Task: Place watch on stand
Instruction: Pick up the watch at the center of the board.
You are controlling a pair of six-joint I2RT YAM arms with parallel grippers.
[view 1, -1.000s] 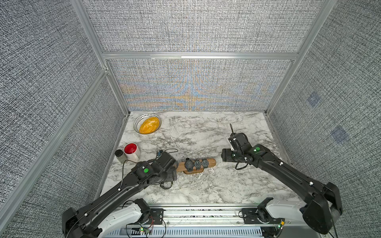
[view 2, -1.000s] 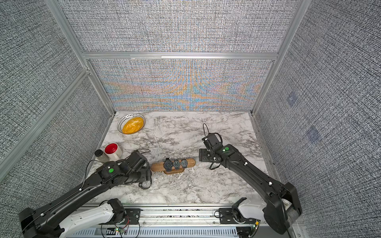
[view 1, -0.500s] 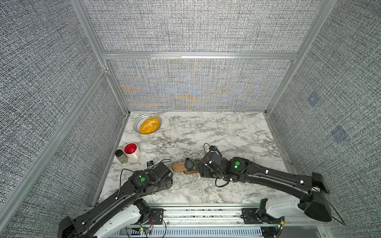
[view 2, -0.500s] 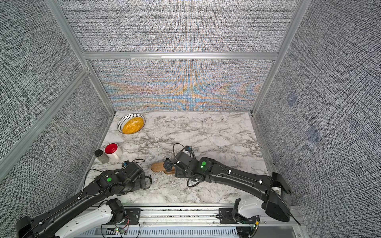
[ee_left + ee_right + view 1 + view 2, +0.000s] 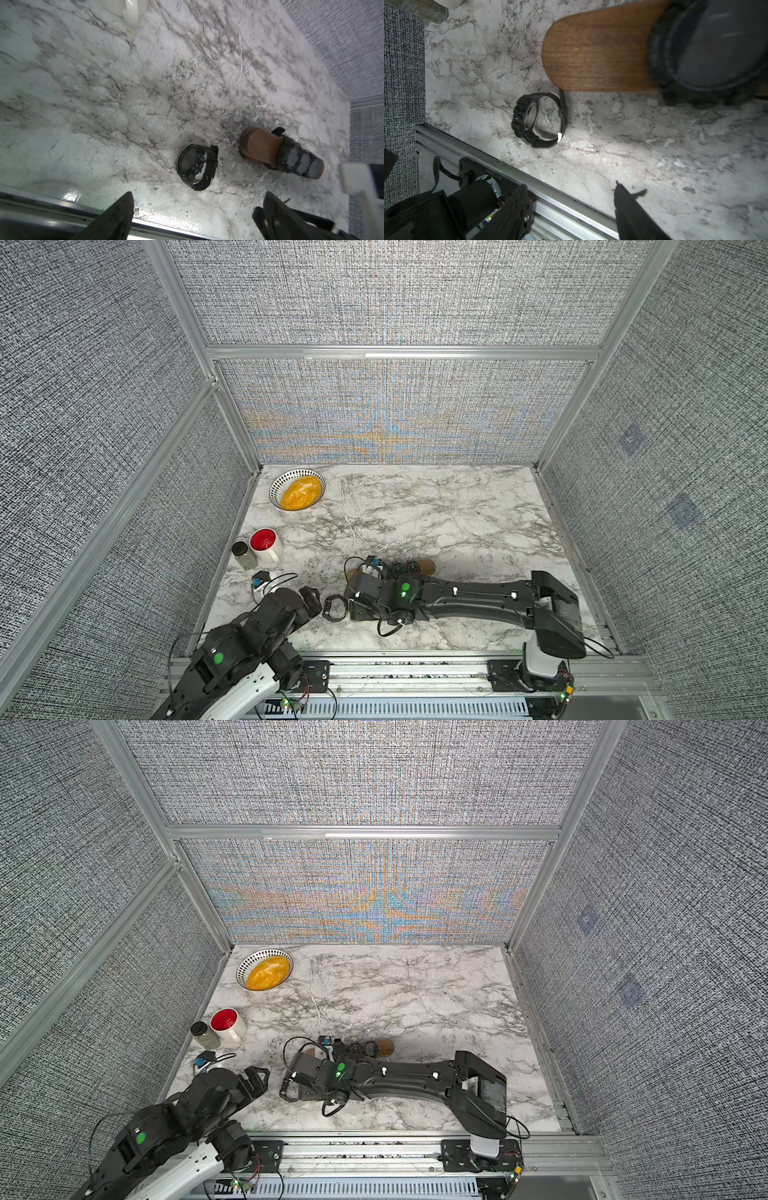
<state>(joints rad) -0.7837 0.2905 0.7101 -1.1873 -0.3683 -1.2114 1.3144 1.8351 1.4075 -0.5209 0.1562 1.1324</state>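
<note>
The right arm (image 5: pixel 478 597) lies across the stand (image 5: pixel 426 567) in both top views and hides part of it, but the 2 rounded brown ends and some of the watches show. 3 dark watches (image 5: pixel 301 161) sit side by side on the bar; they are blurred in both wrist views and their dials cannot be read. The loose watch (image 5: pixel 335 608), black with its strap closed in a loop, lies on its side on the desk (image 5: pixel 457 522). It is between the 2 hands and touches neither. It is just ahead of the left hand (image 5: pixel 199 197), whose fingers stand wide apart and empty. The right hand (image 5: pixel 570 187) is partly spread with nothing between its fingers, and the stand's bare end is ahead of it. The desk is white marble with grey veins. Beyond the left hand stand a red-lined mug (image 5: pixel 266 547), a small jar (image 5: pixel 244 556) and a bowl (image 5: pixel 275 485) of yellow stuff. Grey woven walls (image 5: pixel 374 302) in an aluminium frame (image 5: pixel 399 352) close 3 sides.
</note>
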